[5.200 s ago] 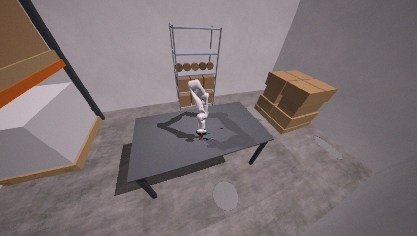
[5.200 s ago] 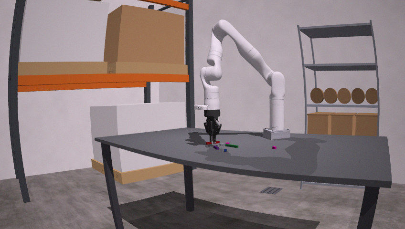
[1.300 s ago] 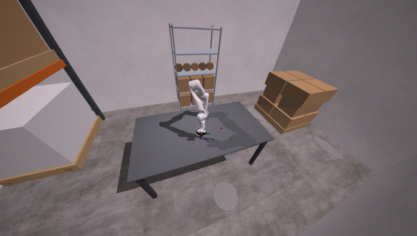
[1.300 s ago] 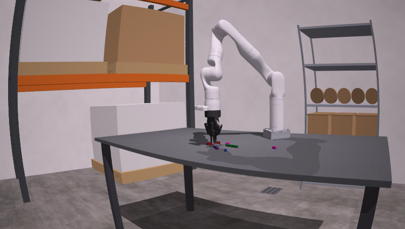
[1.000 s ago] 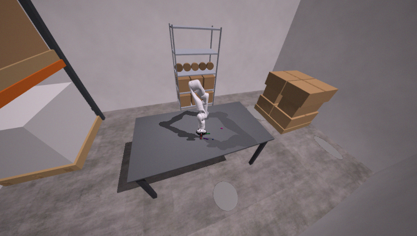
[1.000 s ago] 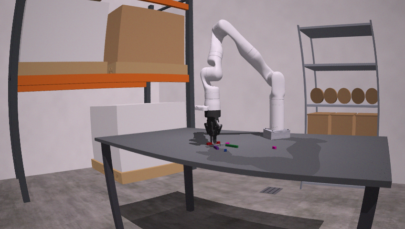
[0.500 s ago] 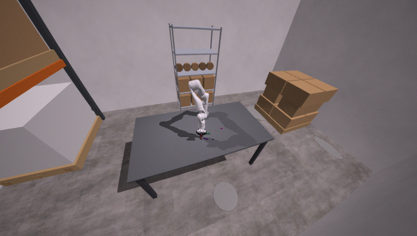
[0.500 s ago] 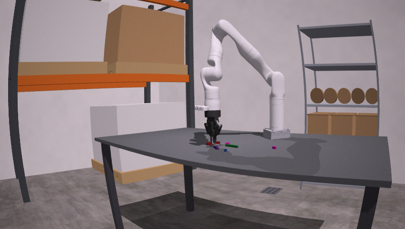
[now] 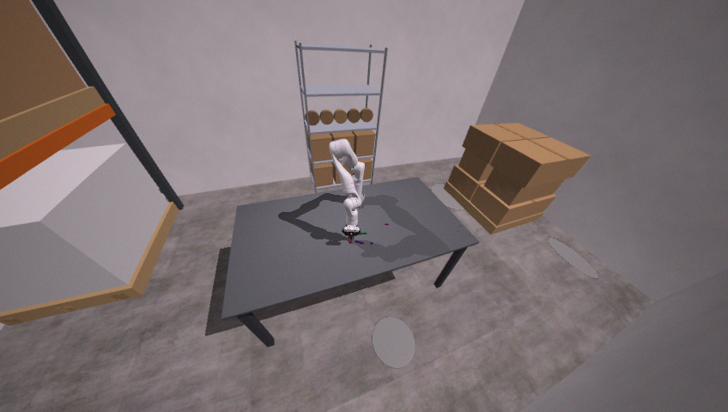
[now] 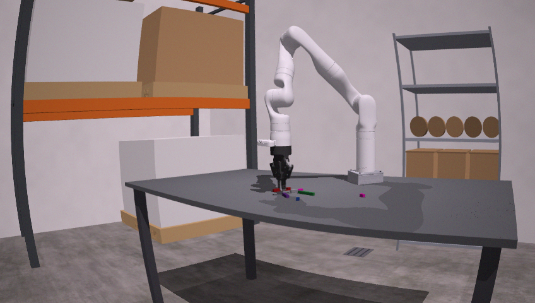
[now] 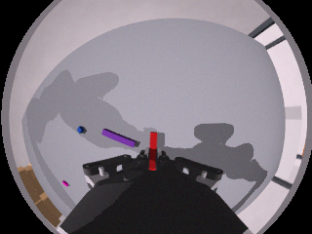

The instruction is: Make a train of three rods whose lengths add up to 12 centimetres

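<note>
My gripper (image 10: 281,186) stands upright over the middle of the table and is shut on a red rod (image 10: 278,189), held level just at the table top. The red rod also shows between the fingers in the wrist view (image 11: 152,150) and in the top view (image 9: 350,239). A purple rod (image 10: 286,195) lies just in front of it and also shows in the wrist view (image 11: 119,136). A blue rod (image 10: 297,198), a green rod (image 10: 306,192) and a magenta rod (image 10: 299,189) lie close by. A second magenta rod (image 10: 361,195) lies apart to the right.
The arm's base (image 10: 364,176) stands at the back of the table. A metal shelf with boxes (image 10: 450,112) is behind the table. A rack with boxes (image 10: 150,74) stands to the left.
</note>
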`<state>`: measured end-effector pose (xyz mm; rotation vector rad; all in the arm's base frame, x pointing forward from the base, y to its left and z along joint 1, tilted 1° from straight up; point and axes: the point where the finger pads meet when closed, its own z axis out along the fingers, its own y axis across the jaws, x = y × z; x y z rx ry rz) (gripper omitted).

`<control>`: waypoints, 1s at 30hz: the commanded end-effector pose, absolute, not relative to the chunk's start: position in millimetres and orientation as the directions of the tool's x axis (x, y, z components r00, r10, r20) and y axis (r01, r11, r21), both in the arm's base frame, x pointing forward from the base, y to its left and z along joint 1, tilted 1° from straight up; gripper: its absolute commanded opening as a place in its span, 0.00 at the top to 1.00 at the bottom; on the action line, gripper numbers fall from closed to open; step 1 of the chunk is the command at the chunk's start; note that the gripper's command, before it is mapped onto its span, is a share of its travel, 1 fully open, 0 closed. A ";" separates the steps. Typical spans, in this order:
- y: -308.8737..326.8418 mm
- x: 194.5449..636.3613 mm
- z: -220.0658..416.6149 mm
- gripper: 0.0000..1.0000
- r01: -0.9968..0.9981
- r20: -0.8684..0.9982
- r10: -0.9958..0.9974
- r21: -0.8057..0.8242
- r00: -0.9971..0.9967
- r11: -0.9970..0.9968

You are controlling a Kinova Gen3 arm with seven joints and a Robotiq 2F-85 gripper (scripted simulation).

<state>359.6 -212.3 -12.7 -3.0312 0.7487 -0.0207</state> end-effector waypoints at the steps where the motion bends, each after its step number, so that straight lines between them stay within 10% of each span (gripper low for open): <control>1: -212.4 362.1 -14.6 0.95 -0.476 0.012 -0.476 -0.024 0.879 -0.879; 30: -212.3 360.0 -23.2 0.95 -0.472 0.007 -0.473 -0.022 0.881 -0.881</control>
